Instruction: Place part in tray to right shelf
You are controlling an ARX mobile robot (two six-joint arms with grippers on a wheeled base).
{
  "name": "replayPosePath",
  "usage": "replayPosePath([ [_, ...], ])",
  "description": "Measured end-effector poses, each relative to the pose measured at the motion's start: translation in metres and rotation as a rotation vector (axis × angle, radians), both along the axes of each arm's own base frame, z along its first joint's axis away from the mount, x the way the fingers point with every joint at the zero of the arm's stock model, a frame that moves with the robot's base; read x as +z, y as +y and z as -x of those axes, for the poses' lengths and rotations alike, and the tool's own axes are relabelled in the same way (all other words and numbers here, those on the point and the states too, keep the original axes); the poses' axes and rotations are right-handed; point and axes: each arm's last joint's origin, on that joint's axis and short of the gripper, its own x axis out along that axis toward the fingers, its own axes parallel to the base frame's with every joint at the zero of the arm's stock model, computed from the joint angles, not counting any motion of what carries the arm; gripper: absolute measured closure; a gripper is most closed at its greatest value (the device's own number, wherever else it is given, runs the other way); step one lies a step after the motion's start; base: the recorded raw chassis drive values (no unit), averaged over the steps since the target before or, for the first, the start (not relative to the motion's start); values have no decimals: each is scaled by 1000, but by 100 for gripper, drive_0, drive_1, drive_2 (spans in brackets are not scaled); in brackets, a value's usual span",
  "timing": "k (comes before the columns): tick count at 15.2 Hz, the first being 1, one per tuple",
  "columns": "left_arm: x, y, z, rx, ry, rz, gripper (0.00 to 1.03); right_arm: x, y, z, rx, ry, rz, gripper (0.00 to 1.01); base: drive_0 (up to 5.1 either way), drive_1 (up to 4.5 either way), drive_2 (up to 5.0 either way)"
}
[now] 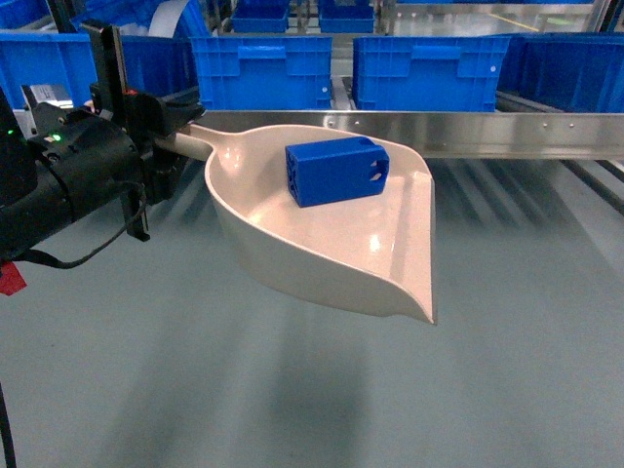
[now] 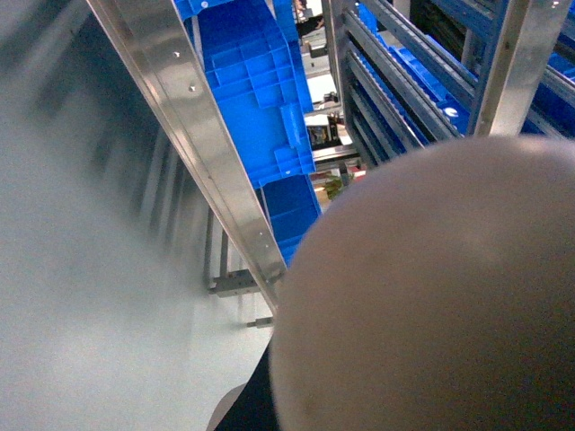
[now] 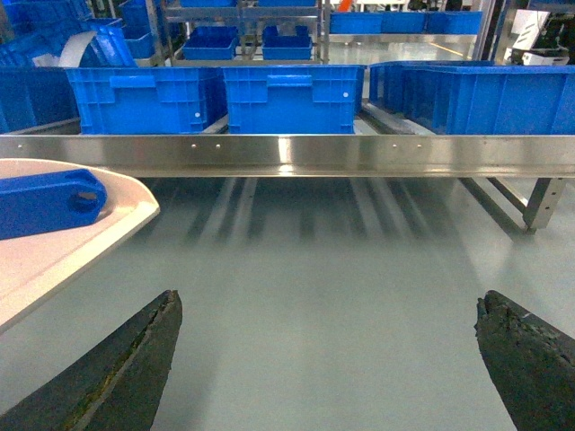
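Tray: our left gripper clamps its handle, keeping it level, short of the shelf rail.
Part: lies inside the tray, toward the rail.
Right gripper: jaws wide, empty, waiting below the rail.
Hidden: our left wrist view is mostly tray underside; crates are cut off.

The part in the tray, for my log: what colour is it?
Bright blue; head view.
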Motion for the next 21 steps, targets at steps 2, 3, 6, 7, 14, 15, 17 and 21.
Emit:
replayPosePath([
  [2, 1, 0, 0, 0, -6, 1, 89, 0, 0, 0, 0, 1, 0, 3, 10, 395, -375],
  [3, 1, 0, 0, 0, -9, 3, 89, 0, 0, 0, 0, 0, 0, 3, 10, 395, -375],
  [6, 1, 0, 0, 0, -9, 2, 89, 0, 0, 0, 0, 3, 0, 3, 10, 395, -375],
  [7, 1, 2, 0, 12, -7, 2, 89, 0, 0, 0, 0, 0, 0, 3, 10, 395, -375],
  [14, 0, -1, 0, -1, -4, 1, 89, 0, 0, 0, -1, -1, 0, 3, 19, 438, -400],
  [15, 0, -1, 0, -1, -5, 1, 89, 0, 0, 0, 0, -1, 0, 3, 21, 455, -412],
  [17, 0, -1, 0, -1, -5, 1, 89, 0, 0, 0, 0, 1, 0, 3, 21, 455, -412],
  [21, 1, -1, 0, -2, -8, 2, 89, 0, 0, 0, 0, -1, 0, 3, 21, 455, -412],
])
